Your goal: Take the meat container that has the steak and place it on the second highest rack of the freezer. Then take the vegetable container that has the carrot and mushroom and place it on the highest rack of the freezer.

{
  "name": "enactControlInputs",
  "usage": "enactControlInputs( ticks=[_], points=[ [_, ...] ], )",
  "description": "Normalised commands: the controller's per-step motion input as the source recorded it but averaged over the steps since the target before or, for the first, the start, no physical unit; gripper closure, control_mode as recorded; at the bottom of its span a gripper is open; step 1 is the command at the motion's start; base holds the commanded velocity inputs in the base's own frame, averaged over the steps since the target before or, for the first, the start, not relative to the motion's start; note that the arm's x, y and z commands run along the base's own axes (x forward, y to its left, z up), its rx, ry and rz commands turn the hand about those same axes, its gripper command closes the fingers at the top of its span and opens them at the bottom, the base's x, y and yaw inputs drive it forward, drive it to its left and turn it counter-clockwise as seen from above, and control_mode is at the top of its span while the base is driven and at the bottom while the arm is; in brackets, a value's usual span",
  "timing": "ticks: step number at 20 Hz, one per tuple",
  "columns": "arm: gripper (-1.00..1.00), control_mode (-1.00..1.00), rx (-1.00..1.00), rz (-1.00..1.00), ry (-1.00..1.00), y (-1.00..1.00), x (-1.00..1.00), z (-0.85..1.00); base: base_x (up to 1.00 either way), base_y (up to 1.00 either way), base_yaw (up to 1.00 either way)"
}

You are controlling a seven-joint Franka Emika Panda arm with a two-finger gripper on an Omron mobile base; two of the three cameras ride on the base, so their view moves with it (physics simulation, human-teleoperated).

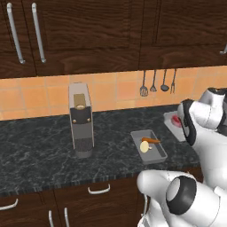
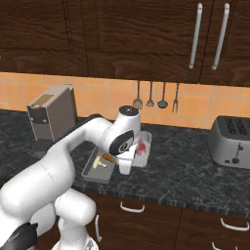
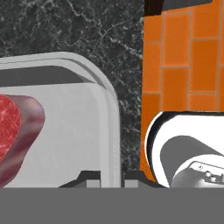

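Note:
The meat container point(image 3: 74, 131) is a pale tray on the dark counter with the red steak point(image 3: 17, 131) lying in it. My gripper point(image 3: 111, 177) is shut on the tray's rim, one fingertip inside the wall and one outside. From the right base view, the gripper point(image 2: 126, 166) reaches down onto the meat container point(image 2: 146, 139) with its steak point(image 2: 141, 147). Just left of it sits the vegetable container point(image 1: 156, 156), holding the carrot point(image 1: 151, 140) and the mushroom point(image 1: 144, 146).
A grey coffee machine point(image 1: 80, 119) stands on the counter to the left. A toaster point(image 2: 232, 141) sits at the right. Utensils point(image 1: 157, 82) hang on the orange tiled wall. Dark wooden cabinets run above and below the counter.

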Motion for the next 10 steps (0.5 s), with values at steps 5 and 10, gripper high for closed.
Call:
enactControlInputs(
  ticks=[5, 10],
  points=[
    [1.00, -1.00, -0.05, -0.30, 0.00, 0.92, -0.12, 0.15, 0.00, 0.00, 0.00],
    [1.00, -1.00, 0.00, -0.20, 0.00, 0.78, -0.28, 0.19, 0.00, 0.00, 0.00]
  ],
)
